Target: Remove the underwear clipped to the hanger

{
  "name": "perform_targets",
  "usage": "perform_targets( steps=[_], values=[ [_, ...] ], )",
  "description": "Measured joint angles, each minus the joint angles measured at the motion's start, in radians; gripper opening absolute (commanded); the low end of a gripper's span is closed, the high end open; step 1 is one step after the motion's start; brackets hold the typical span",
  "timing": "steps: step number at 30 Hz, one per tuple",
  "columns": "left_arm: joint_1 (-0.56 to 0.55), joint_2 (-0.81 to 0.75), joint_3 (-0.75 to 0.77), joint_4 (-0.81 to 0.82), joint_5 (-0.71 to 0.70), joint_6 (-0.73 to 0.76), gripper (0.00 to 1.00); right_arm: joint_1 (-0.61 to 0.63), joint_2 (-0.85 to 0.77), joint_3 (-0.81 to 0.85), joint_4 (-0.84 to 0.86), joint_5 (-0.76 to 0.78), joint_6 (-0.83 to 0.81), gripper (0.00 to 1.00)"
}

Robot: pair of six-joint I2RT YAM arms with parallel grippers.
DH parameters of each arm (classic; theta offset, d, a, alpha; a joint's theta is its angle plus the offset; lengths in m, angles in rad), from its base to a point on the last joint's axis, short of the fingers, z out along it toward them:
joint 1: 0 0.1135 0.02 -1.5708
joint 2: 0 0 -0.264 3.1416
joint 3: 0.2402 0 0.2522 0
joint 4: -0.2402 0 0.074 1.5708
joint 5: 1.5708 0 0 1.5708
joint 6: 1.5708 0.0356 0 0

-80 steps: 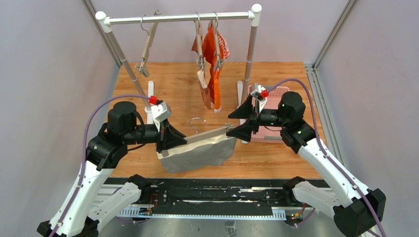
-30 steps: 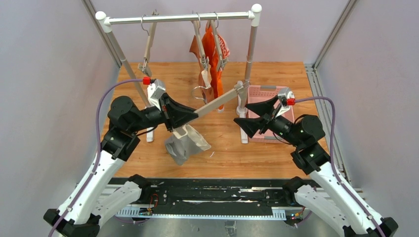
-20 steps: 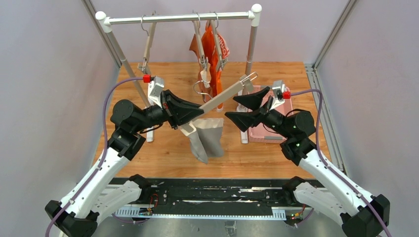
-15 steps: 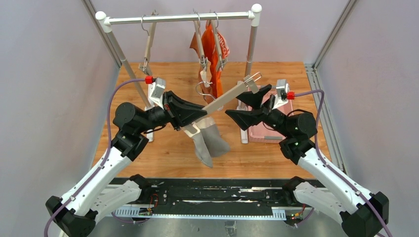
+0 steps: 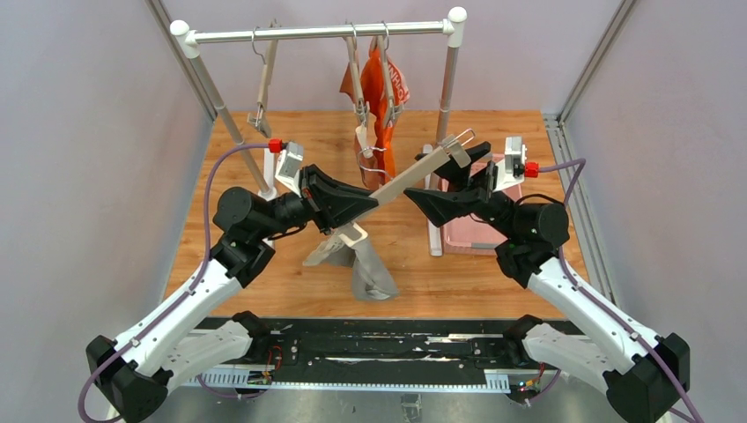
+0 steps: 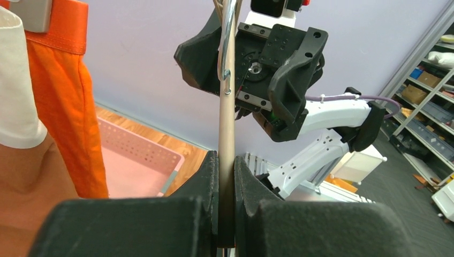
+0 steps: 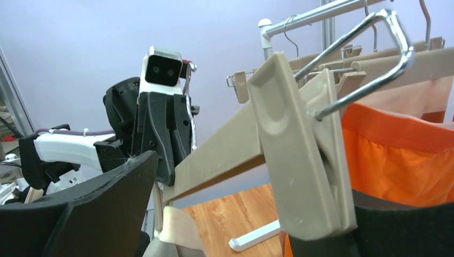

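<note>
While the grey-beige briefs (image 5: pixel 366 269) dangle from only the near clip of the tilted hanger (image 5: pixel 407 174), down toward the bench (image 5: pixel 304 154), that pair looks half freed. The left hand (image 5: pixel 357 207) is clenched on the hanger's bar, and the right hand (image 5: pixel 425 179) is spread wide around the bare far clip. Rust-brown briefs (image 6: pixel 32 198) and orange briefs (image 5: pixel 388 84) hang clipped on the far rail (image 5: pixel 317 33) — both left to do. The near clip is in view — it still holds the briefs.
</note>
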Motion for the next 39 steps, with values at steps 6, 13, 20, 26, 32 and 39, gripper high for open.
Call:
perform_targets(
  steps=[6,13,20,26,32,39],
  values=[
    [-0.021,0.008,-0.035,0.077,-0.027,-0.019,0.00,0.000,0.036,0.024,0.045,0.001,0.009,0.78],
    [-0.032,0.027,-0.061,0.185,-0.059,-0.054,0.00,0.002,0.069,0.026,0.085,0.000,0.031,0.58],
    [-0.042,0.042,-0.062,0.245,-0.077,-0.075,0.00,0.012,0.081,0.037,0.097,-0.006,0.037,0.58],
    [-0.059,0.061,-0.062,0.274,-0.084,-0.079,0.00,0.015,0.094,0.045,0.103,-0.014,0.042,0.59],
    [-0.068,0.076,-0.062,0.285,-0.089,-0.079,0.00,0.018,0.104,0.060,0.103,-0.029,0.050,0.40],
    [-0.072,0.092,-0.062,0.324,-0.100,-0.071,0.01,0.027,0.110,0.089,0.099,-0.048,0.098,0.01]
  ],
)
